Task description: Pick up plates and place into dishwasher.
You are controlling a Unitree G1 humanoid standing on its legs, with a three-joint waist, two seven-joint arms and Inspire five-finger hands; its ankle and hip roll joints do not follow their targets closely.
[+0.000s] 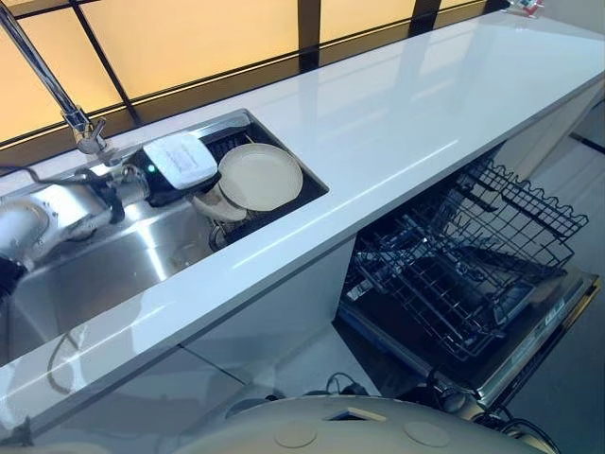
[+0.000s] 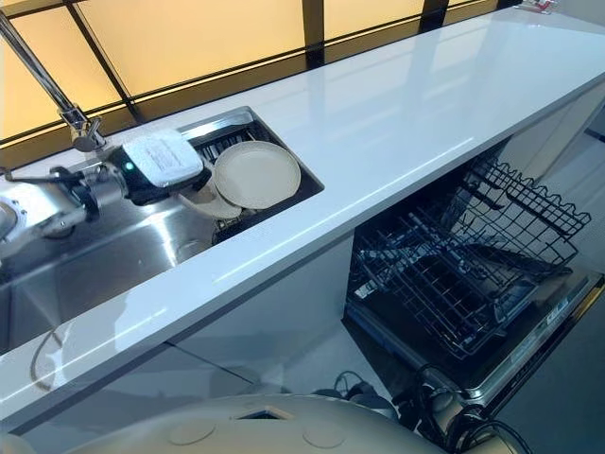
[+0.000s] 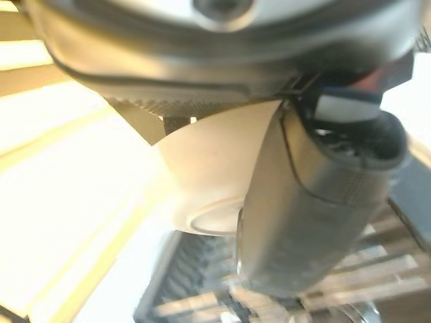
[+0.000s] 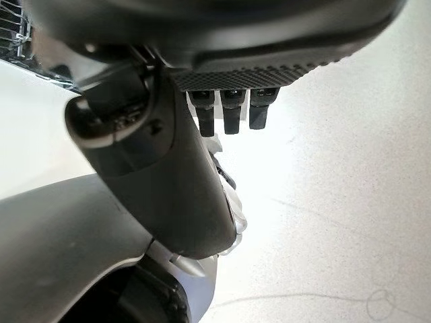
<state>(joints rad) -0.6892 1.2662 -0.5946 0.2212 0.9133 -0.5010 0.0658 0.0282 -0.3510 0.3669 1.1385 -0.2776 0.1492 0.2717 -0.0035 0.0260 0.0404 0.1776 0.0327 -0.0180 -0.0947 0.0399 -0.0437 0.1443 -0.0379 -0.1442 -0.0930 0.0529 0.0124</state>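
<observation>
Glossy white counter; left hand grips round plate.

This is a kitchen. A long glossy white countertop runs from the lower left to the upper right of the frame. A stainless steel sink is sunk into it at the left, with a chrome faucet rising at the upper left and a cream plate standing in a dark dish rack at the sink's right end. At the lower right, under the counter, an open dishwasher shows its pulled-out wire rack. Amber-lit panels in dark frames line the top of the frame behind the counter.
</observation>
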